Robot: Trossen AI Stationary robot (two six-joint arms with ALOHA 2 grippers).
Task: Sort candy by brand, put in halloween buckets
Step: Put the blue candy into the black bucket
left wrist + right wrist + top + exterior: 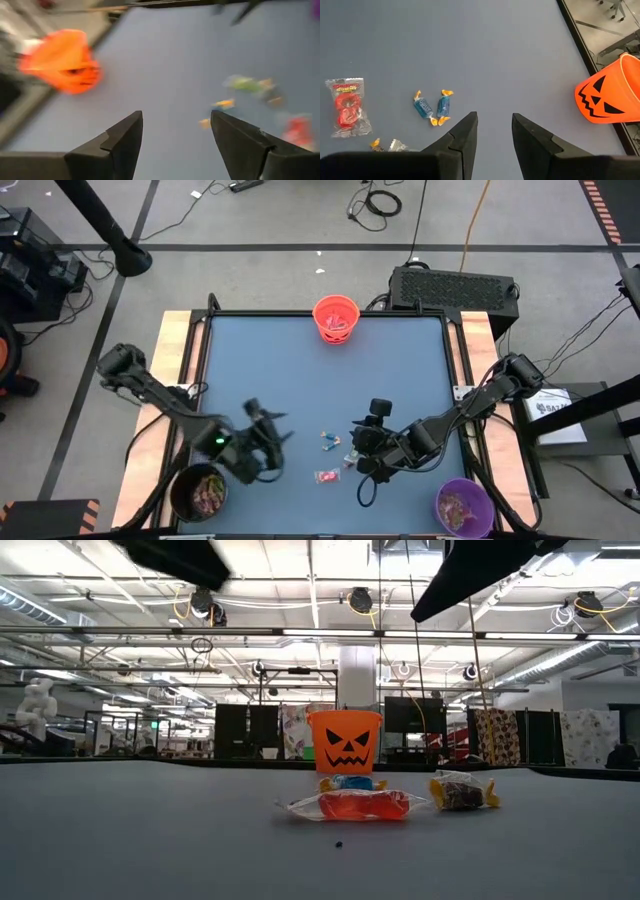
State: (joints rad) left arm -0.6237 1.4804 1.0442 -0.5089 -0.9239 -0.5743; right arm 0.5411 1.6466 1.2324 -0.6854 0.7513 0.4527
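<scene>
A: Status? How much is sorted?

B: Mostly done, I'd say. Black bucket (198,493) at the near left corner and purple bucket (463,506) at the near right both hold candy. Orange bucket (336,318) at the far edge has something in it too, contents hard to make out.

A: What's left on the worktop (300,380)?

B: A red-wrapped piece (347,106), two blue ones (431,107) lying side by side, plus one or two small wrapped bits (387,145) near them. All loose in the near middle, between the arms.

A: Tools?

B: Left tool (175,135) hovers near the black bucket, fingers apart, nothing in them. Right tool (494,131) sits just right of the leftover candy, fingers slightly apart, also holding nothing.

A: So a handful of picks remain.

B: Yes, roughly four or five pieces.
</scene>
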